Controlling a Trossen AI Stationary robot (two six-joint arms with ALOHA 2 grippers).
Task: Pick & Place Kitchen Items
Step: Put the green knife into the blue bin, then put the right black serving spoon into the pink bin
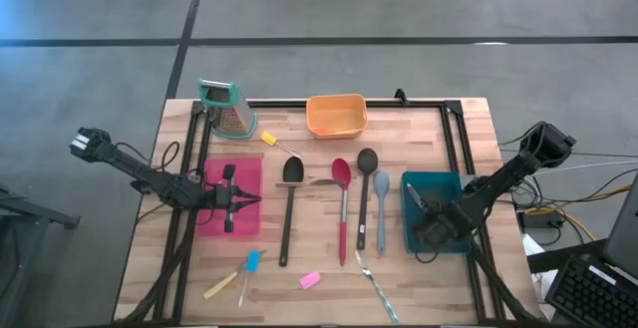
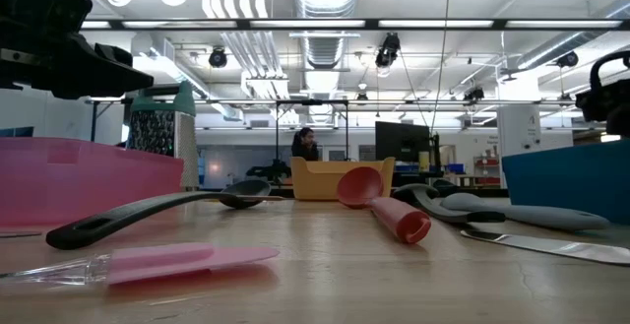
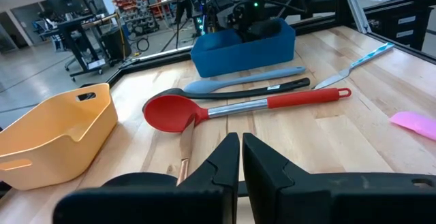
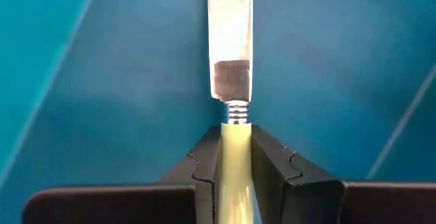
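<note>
My right gripper (image 4: 236, 166) stands inside the blue bin (image 1: 450, 184) at the table's right, pointing steeply down, shut on a knife with a pale yellow handle and a metal blade (image 4: 230, 40). My left gripper (image 1: 246, 201) hovers shut over the pink tray (image 1: 244, 173) at the left and touches nothing. Between them the black spoon (image 1: 289, 208), red spoon (image 1: 342, 208), dark spoon (image 1: 365, 193) and pale-blue spoon (image 1: 381, 208) lie flat on the wood. Small tools (image 1: 309, 280) lie near the front edge. My right gripper pinches the knife's pale yellow handle (image 4: 236, 139) between its two fingers (image 4: 206, 164), just behind the metal collar where the blade starts. The knife lies across the fingers, and its blade sticks out sideways, nearly flat, low in the blue bin. I cannot tell whether the blade tip touches the bin's floor.
A green-topped metal grater (image 1: 227, 109) and an orange tub (image 1: 336, 115) stand at the table's far edge. A slim metal piece with a blue handle (image 1: 377, 286) and a blue-and-yellow tool (image 1: 239, 273) lie near the front. A black frame borders the table.
</note>
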